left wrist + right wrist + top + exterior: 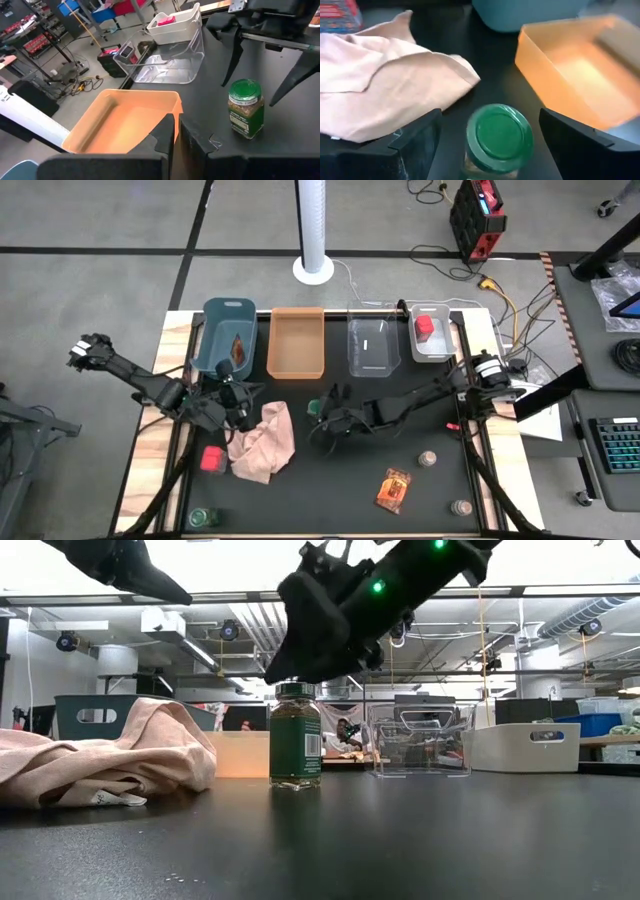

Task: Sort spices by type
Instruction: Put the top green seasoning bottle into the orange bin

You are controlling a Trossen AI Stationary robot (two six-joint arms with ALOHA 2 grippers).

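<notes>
High view: we see the right gripper (325, 423) at the middle of the black mat, just right of the pink cloth (264, 442) and in front of the orange bin (296, 342). Its fingers stand apart, one on each side of a green-capped jar (499, 137), with clear gaps to the cap in the right wrist view, so nothing is clamped. Low view: the jar (296, 736) stands upright on the mat, the gripper just above its cap.

The left gripper (228, 380) sits left of the cloth, in front of the blue bin (229, 330); its fingers (197, 145) are pressed together and hold nothing.

Other spices, high view:
- foil packet (238, 345) inside the blue bin
- red box (424, 326) inside the white bin (432, 351) at far right
- second red box (212, 459) on the mat, just left of the cloth
- second green-capped jar (203, 517) at the near left corner
- foil packet (392, 489) on the near mat, right of centre
- two tiny tan-lidded jars (427, 458) and (461, 507) toward the near right.

The clear bin (372, 342) sits between the orange and white bins.
</notes>
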